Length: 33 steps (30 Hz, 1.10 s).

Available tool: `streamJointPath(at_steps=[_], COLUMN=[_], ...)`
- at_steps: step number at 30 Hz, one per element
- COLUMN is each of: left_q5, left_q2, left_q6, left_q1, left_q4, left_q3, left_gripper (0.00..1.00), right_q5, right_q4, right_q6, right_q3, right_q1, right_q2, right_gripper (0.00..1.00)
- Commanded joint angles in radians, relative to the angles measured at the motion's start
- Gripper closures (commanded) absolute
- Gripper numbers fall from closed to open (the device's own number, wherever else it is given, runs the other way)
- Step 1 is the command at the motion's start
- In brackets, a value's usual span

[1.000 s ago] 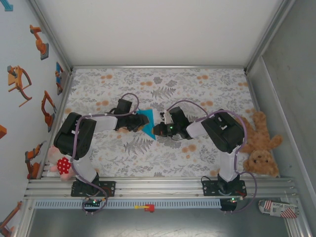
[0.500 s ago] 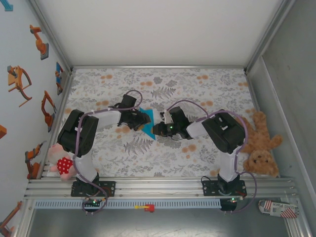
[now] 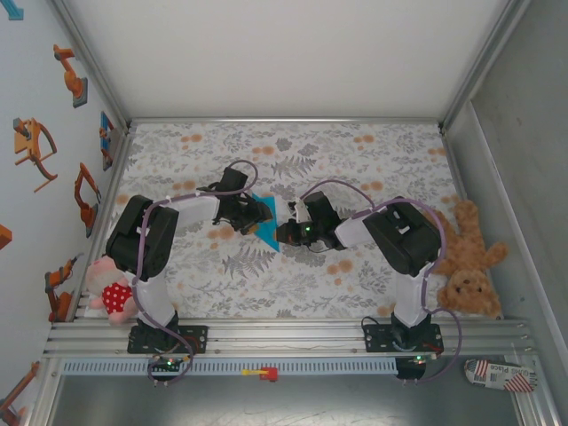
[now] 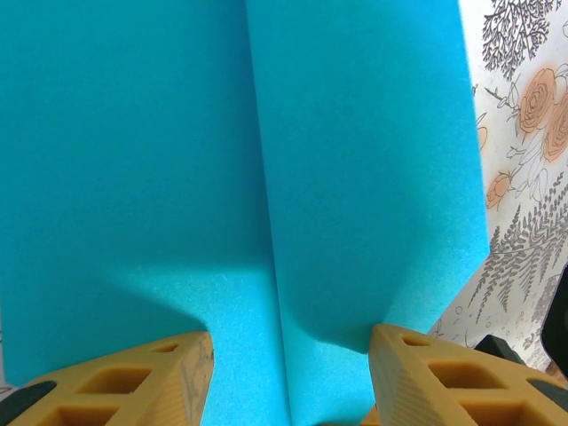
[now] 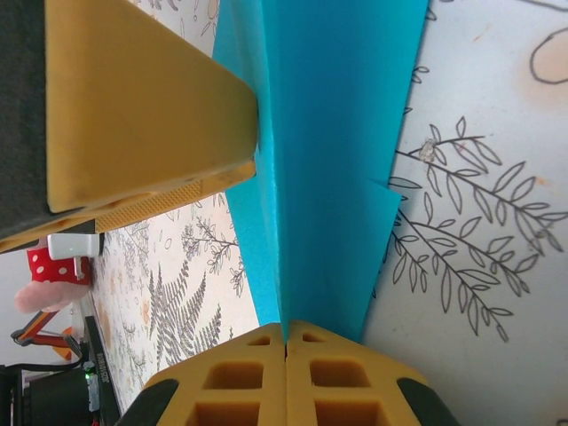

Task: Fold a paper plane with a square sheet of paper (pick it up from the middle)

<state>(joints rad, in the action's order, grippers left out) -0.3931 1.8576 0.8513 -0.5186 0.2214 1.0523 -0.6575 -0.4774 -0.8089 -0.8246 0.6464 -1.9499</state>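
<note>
The turquoise square sheet of paper (image 3: 267, 227), folded along a centre crease, lies on the floral cloth between the two grippers. In the left wrist view the paper (image 4: 355, 160) spreads under my left gripper (image 4: 288, 355). That gripper is open, one yellow fingertip (image 4: 169, 377) on each side of the crease. My right gripper (image 5: 286, 342) is shut on the raised fold of the paper (image 5: 333, 133) at its near end. In the top view the left gripper (image 3: 252, 215) sits at the sheet's left edge and the right gripper (image 3: 286, 232) at its right edge.
A brown teddy bear (image 3: 466, 257) lies at the table's right edge. At the left edge, beside the left arm's base, is a pink doll in a red dotted dress (image 3: 108, 297). A left finger (image 5: 151, 106) looms close in the right wrist view. Metal-framed walls enclose the cloth.
My left gripper has turned slightly and its jaws have spread wider over the paper. The right gripper stays pinched on the fold.
</note>
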Motion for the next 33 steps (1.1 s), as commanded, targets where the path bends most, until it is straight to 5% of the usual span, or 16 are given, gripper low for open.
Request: streamJointPath(at_steps=[1,17,25,33], left_q5=[0.086,-0.059,-0.180,-0.264], left_q2=[0.065,-0.154,-0.132,-0.057], left_q6=[-0.026,-0.023,0.019,0.062], left_q1=[-0.004,0.045,0.054,0.052], left_q4=[0.151,-0.089,-0.294,-0.440], left_q3=[-0.037,0.005,-0.119,-0.147], left_gripper=[0.48,0.47,0.71,0.79], right_q5=[0.061,0.056,0.056,0.059], right_q4=[0.090,0.046,0.039,0.037], right_q6=[0.001,-0.048,-0.045,-0.044], right_q3=[0.020,0.045,0.050,0.051], right_q1=[-0.009,-0.022,-0.024,-0.023], right_q2=[-0.025,-0.055,-0.052,-0.052], right_gripper=[0.96,1.00,1.00,1.00])
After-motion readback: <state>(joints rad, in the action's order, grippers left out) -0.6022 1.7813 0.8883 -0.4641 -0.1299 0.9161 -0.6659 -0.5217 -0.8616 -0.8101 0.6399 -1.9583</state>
